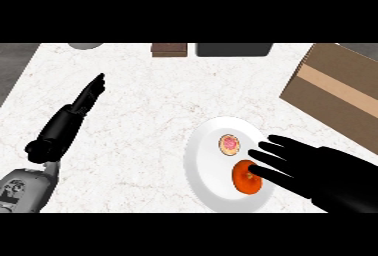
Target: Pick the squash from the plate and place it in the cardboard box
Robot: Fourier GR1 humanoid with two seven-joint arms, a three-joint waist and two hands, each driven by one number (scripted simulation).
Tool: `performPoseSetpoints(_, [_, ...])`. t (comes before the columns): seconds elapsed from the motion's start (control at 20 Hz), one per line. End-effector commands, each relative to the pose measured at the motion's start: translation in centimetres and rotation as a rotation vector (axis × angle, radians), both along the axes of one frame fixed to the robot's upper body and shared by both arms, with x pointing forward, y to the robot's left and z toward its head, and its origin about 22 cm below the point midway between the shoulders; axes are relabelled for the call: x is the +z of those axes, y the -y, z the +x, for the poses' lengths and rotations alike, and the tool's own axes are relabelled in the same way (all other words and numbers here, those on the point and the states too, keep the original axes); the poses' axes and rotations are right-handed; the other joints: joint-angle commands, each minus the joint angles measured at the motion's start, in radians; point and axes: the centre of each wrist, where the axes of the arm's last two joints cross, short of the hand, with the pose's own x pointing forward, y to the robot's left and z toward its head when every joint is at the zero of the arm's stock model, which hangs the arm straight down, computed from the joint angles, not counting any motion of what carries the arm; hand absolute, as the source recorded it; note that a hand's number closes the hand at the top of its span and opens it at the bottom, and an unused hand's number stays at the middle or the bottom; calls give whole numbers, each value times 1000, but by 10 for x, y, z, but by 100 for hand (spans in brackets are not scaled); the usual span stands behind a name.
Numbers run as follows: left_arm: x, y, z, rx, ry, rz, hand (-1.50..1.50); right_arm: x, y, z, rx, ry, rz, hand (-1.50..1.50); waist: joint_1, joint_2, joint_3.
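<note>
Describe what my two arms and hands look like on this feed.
Both hands are plain black with slim fingers: the left hand at the view's left, the right hand at lower right. Only the left shows its forearm, a grey shell with darker patches. No cables visible.

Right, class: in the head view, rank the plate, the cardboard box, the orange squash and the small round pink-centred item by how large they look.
1. Cardboard box, though the frame cuts it off, so its lead over the plate is unsure.
2. Plate.
3. Squash, partly under the right hand.
4. Pink-centred item.
</note>
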Motion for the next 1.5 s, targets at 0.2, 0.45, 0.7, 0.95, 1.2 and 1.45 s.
performPoseSetpoints(0.2, [11,-4,8,12,9,-13,0,-22,-45,-30,-78,-8,-130,-150,6,3,1])
performPoseSetpoints(0.45, [-12,-1,-19,-13,1,-9,0,-32,-54,-31,-117,-41,-152,-150,9,3,1])
performPoseSetpoints(0.7, [3,-5,0,-19,-10,-6,0,-41,-44,-26,-142,43,-174,-150,5,4,2])
performPoseSetpoints(0.95, [-4,15,-9,6,7,10,0,-49,-62,-37,-143,37,-182,-150,6,3,1])
performPoseSetpoints(1.2, [-1,-13,-9,1,-10,-8,0,-73,-51,-18,-160,60,-214,-150,7,3,1])
performPoseSetpoints(1.45, [-8,7,-10,-7,9,6,0,-87,-67,-7,-182,82,-247,-150,8,3,1])
